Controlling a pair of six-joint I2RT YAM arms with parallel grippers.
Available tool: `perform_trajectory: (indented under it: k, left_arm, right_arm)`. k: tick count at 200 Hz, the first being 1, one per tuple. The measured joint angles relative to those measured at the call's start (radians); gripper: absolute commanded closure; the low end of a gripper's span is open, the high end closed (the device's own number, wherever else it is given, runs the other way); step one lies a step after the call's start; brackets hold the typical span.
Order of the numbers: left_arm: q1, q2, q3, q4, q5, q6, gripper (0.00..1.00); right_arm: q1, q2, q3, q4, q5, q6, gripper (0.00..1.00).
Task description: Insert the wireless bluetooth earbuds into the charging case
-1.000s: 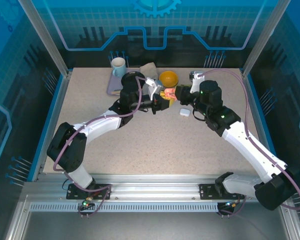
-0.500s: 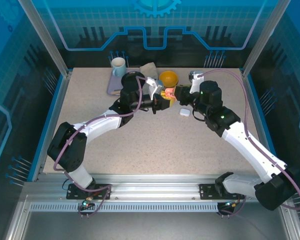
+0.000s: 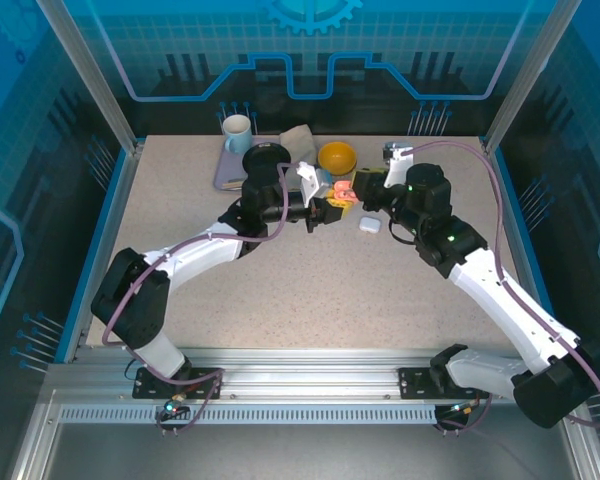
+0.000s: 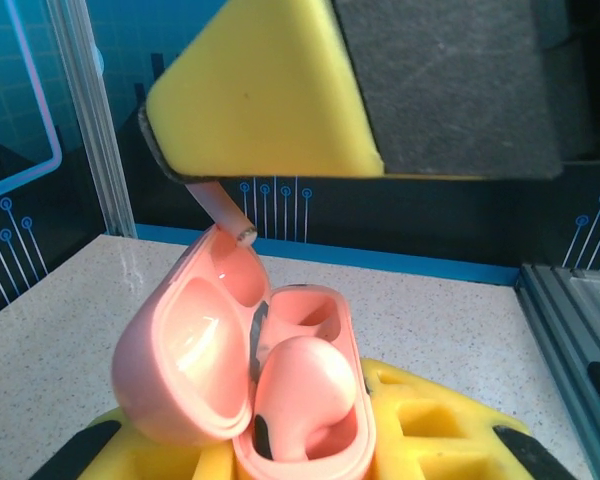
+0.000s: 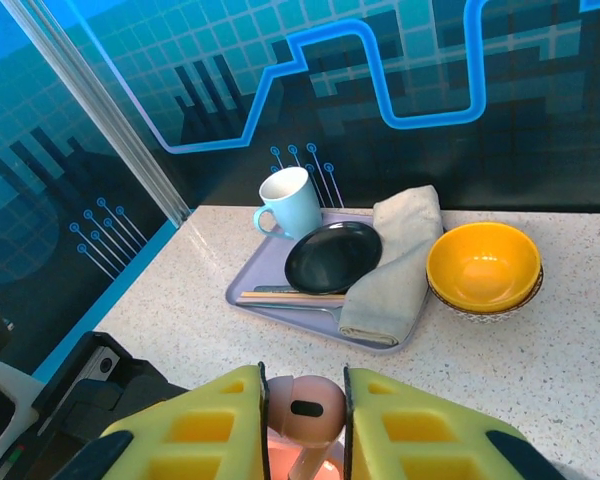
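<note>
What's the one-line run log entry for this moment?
left jaws: shut on open pink case | in case: one pink earbud | right jaws: shut on second pink earbud, stem close above case | insertion: pending

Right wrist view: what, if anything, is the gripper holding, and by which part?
The right gripper pinches a pink earbud by its bulbous head; the stem pokes out past the jaws.

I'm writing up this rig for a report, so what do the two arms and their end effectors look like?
The left arm and right arm have white shells with black joints, and a purple cable runs along each. The right arm shows small green lights. The left end effector and right end effector have yellow fingers with square recesses; the right one shows a dark grey pad.
</note>
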Motion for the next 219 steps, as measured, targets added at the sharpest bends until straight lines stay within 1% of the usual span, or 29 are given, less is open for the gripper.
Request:
perform_trajectory:
  k: [73,219]
  left_arm:
    - [0.000,-0.005,0.000,-0.026,-0.009,0.044,1.00]
    - [-0.001,-0.005,0.027,-0.054,-0.036,0.036,1.00]
  right_arm:
    - [-0.006,-0.022,-0.027,0.000,-0.011,-0.002,0.79]
    - [-0.006,-0.034,-0.068,0.008,-0.022,0.021,0.81]
